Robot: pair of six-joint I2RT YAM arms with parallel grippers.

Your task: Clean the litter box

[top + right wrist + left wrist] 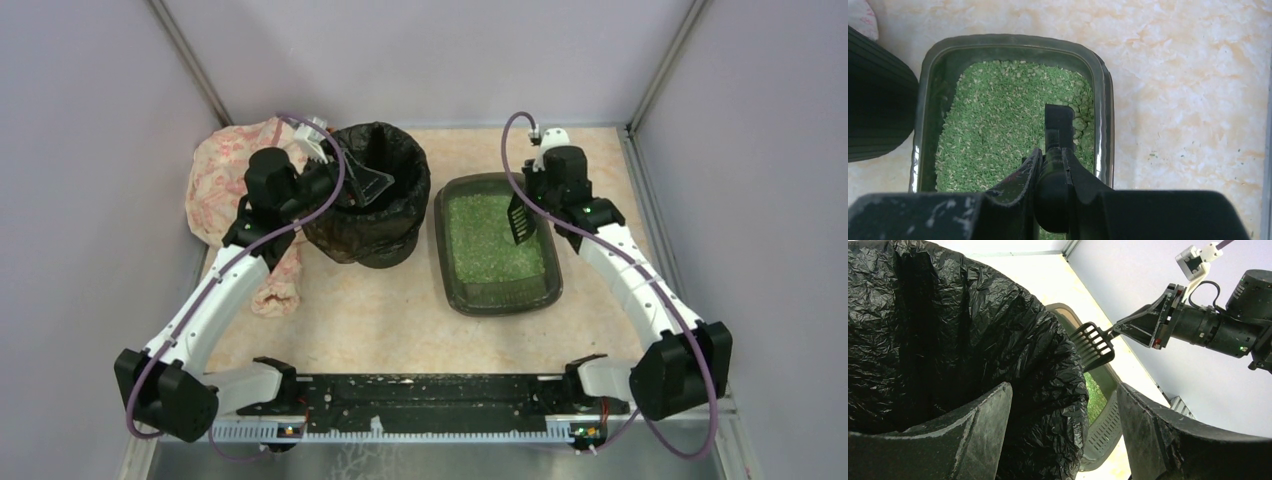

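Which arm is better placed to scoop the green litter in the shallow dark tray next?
Probably right: the right gripper is shut on the black slotted plastic scoop, above the shallow dark grey-green plastic litter box. The left gripper is open, without a tool, at the round bin lined with a black bag.

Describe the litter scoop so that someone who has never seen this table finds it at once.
On the beige table, look right of the round bag-lined bin to the litter box, a shallow dark tray of green granules. Over its right side hangs the scoop, pinched in the right fingers. It is the only flat black slotted blade here.
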